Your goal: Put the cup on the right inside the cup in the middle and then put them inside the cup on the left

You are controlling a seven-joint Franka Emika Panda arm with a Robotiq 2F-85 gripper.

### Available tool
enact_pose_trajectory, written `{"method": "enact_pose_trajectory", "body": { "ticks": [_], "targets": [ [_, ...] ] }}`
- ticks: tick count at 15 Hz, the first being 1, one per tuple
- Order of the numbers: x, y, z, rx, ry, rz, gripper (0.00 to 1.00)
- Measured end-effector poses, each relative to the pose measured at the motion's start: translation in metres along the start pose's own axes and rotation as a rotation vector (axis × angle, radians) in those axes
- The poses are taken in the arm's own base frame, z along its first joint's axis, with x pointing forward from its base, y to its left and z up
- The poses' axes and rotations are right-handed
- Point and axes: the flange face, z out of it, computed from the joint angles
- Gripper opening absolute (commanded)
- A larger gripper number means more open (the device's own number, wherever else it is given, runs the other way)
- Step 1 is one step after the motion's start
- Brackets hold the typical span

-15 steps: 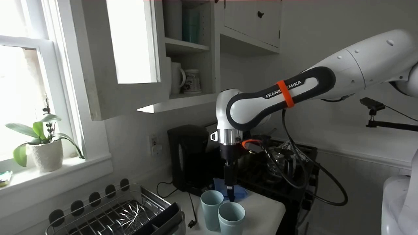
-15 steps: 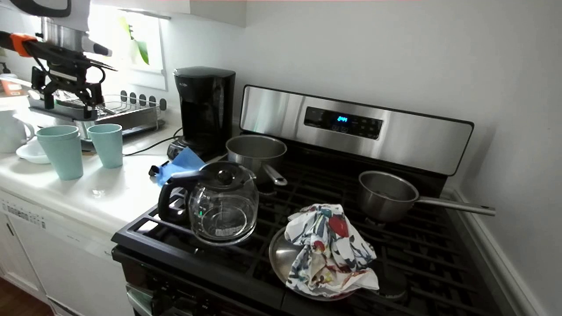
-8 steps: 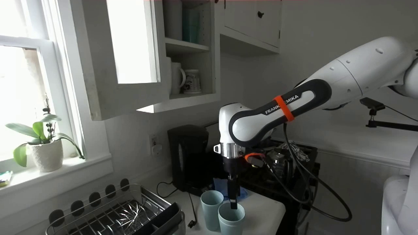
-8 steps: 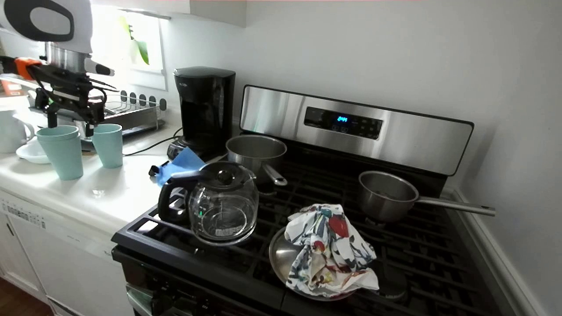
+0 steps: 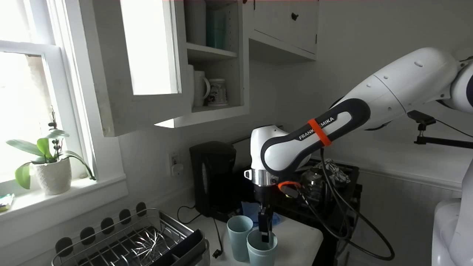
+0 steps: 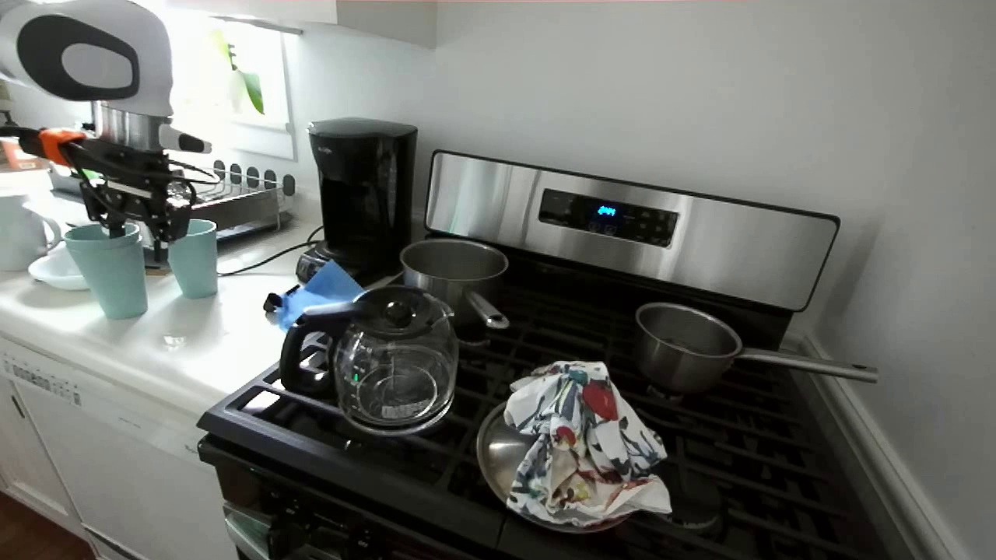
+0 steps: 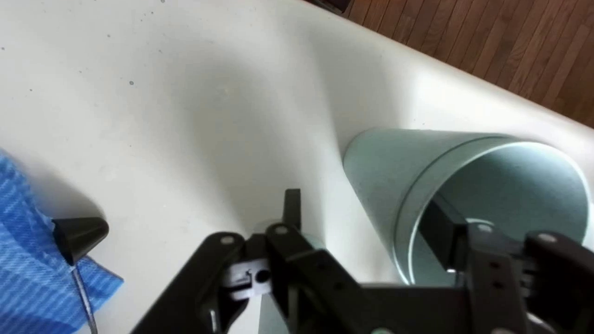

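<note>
Two pale blue-green cups stand nested upright as a stack [image 5: 261, 255], their double rim plain in the wrist view [image 7: 394, 162]. A single similar cup [image 6: 194, 264] stands upright beside the stack; in the wrist view it is mostly hidden behind the gripper. I cannot tell by colour which nested cup is the middle one. My gripper [image 7: 364, 203] is open and points down, straddling the stack's wall. One finger [image 7: 443, 232] is inside the inner cup's mouth, the other [image 7: 292, 206] outside, between the stack and the single cup. The wall shows a gap to the outer finger.
A dish rack [image 5: 199, 245] and a white mug [image 6: 19, 233] with a white bowl [image 6: 58, 270] stand near the cups. A black coffee maker [image 6: 366, 194], a blue cloth [image 6: 323, 292] and a glass carafe [image 6: 397, 365] are farther along. The counter's edge [image 7: 417, 58] runs close to the stack.
My gripper has come down from above the cups. One finger has gone into the stack's mouth and the other down outside it. The cups have not moved.
</note>
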Motion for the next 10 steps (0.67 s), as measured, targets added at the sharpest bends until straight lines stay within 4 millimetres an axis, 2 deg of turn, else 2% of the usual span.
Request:
{"method": "enact_pose_trajectory", "body": {
  "ticks": [5,10],
  "targets": [
    [-0.0004,0.0062,-0.0046,0.004,0.015,0.017,0.02],
    [-0.0010,0.0100,-0.0101,0.018,0.031,0.033,0.02]
  ]
}}
